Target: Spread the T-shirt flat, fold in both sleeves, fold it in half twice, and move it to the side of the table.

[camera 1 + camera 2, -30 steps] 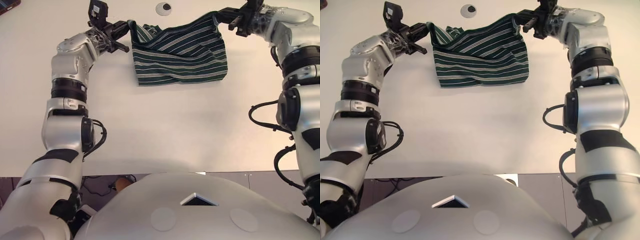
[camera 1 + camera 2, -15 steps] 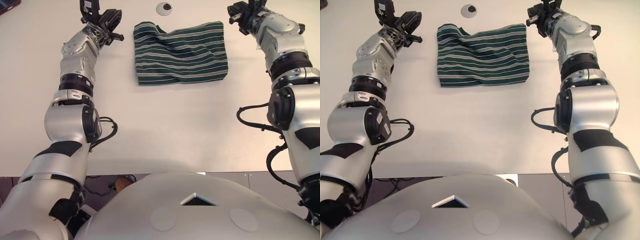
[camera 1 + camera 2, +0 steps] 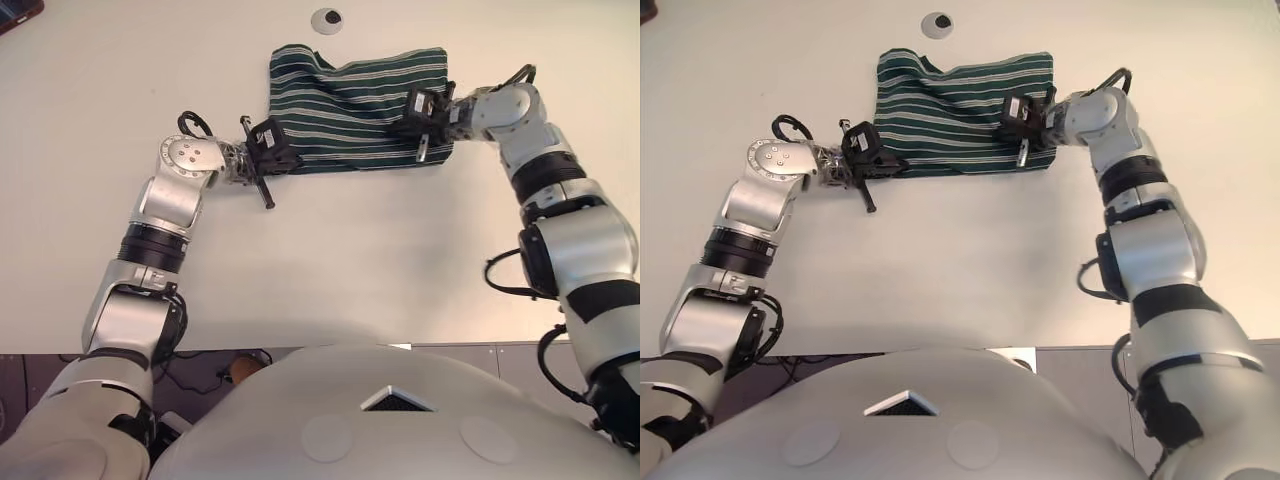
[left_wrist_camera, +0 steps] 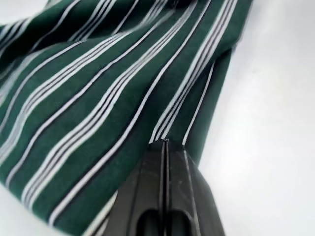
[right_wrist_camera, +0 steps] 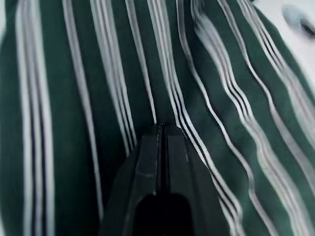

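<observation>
The dark green T-shirt [image 3: 355, 110] with white stripes lies folded into a rectangle on the far middle of the white table [image 3: 330, 260]. My left gripper [image 3: 272, 152] sits at the shirt's near left corner. Its fingers are shut, with their tips resting on the cloth close to the folded edge [image 4: 165, 142]. My right gripper [image 3: 414, 106] lies over the shirt's near right part. It is shut too, its tips pressed onto the striped fabric [image 5: 160, 127]. No cloth shows between either pair of fingers.
A round grey grommet [image 3: 326, 19] sits in the table just beyond the shirt. A dark object [image 3: 15, 10] lies at the far left corner. Bare white tabletop stretches to the left, to the right and on the near side of the shirt.
One second ago both grippers held the shirt's far corners up. They then let go, and the shirt dropped flat. Both have since come down, the left to its near edge and the right farther in on the cloth, with fingers shut.
</observation>
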Tool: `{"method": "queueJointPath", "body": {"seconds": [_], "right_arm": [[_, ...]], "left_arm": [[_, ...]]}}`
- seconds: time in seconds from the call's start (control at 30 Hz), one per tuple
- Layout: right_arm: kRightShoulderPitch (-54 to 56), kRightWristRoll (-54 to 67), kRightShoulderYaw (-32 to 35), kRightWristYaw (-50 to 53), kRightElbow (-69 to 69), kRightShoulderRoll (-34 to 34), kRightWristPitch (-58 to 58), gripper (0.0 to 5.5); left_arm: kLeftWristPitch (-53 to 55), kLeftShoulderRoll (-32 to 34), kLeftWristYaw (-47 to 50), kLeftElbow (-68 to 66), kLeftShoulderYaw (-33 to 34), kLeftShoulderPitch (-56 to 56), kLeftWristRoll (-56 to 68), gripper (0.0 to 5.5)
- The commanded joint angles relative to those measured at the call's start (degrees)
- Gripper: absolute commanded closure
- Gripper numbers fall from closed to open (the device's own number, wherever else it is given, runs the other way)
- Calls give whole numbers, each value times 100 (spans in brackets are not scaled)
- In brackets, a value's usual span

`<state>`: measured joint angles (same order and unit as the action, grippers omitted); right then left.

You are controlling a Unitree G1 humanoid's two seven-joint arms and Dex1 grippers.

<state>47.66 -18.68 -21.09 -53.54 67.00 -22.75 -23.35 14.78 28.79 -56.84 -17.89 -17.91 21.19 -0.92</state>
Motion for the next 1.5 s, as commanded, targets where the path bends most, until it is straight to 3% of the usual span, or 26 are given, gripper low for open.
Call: {"method": "queueJointPath", "body": {"seconds": [0.03,0.1,0.17,0.37,0.47,0.6,0.8,0.9,1.1,1.2,1.27,1.37,1.5], "right_arm": [[-700,-300,-543,-1200,-379,-499,-278,546],[-1476,343,-710,-2608,-1763,-864,0,546],[-2010,935,-677,-3106,-2918,-955,642,546],[-2229,2461,-129,-3149,-5240,-749,3176,546],[-1421,3039,614,-2257,-5001,-165,4220,546],[-687,2186,498,-986,-3403,198,3321,546],[-770,1693,153,-528,-2136,859,2345,546],[-845,1453,9,-374,-1754,1029,2050,546],[-1116,279,-771,-160,-1360,370,1260,546],[-1388,277,-949,-934,-1844,-197,1227,546],[-1491,356,-915,-1078,-2109,-417,1191,546],[-1336,522,-559,-352,-1938,-179,1127,546],[-1521,1566,285,-363,-2951,-75,1188,501]], "left_arm": [[722,933,-595,504,-193,-981,-96,550],[875,1413,-670,688,17,-1255,-44,550],[882,1612,-620,662,198,-1233,27,550],[0,1186,448,-85,543,-528,-62,550],[-507,873,846,-178,865,-256,154,550],[-470,828,619,611,927,-411,427,550],[679,1244,15,2560,371,-1280,550,550],[1093,1491,-48,2901,174,-1588,391,550],[679,1599,319,2057,-240,-1455,-435,550],[329,1546,535,1597,-292,-1241,-683,550],[186,1444,645,1412,-239,-1108,-686,550],[62,1284,658,1504,-48,-1100,-429,550],[-297,952,1139,1992,1159,-966,410,507]]}}
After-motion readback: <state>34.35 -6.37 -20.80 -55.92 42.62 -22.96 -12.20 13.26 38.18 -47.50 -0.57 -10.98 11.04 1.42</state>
